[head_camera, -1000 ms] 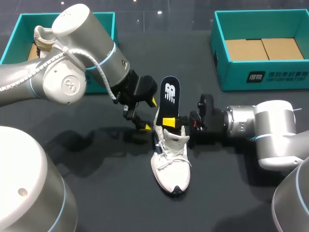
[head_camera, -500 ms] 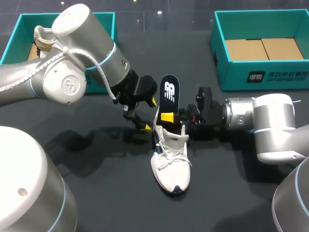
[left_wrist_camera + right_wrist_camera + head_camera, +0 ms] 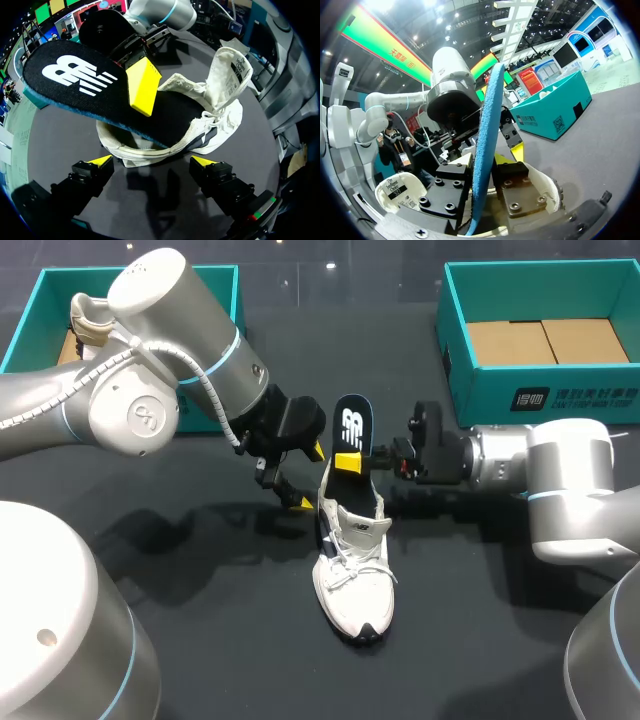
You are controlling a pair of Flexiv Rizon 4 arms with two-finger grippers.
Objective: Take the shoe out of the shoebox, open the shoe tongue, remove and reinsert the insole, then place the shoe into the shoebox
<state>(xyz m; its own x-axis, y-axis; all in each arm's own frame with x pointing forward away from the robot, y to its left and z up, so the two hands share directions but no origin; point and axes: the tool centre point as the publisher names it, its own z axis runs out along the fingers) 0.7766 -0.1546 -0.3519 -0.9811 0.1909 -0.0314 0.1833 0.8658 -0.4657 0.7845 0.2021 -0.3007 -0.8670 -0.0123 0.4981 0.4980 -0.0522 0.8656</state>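
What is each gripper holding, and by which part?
The right gripper pinches the insole at its middle, just below the logo. The left gripper is open and holds nothing.

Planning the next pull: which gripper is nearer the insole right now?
Right. The right gripper is shut on the insole, which stands partly out of the shoe. The left gripper hangs open beside the shoe's heel, clear of the insole.

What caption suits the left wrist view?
Right pincer holds the insole partly out of the shoe; left pincer open nearby.
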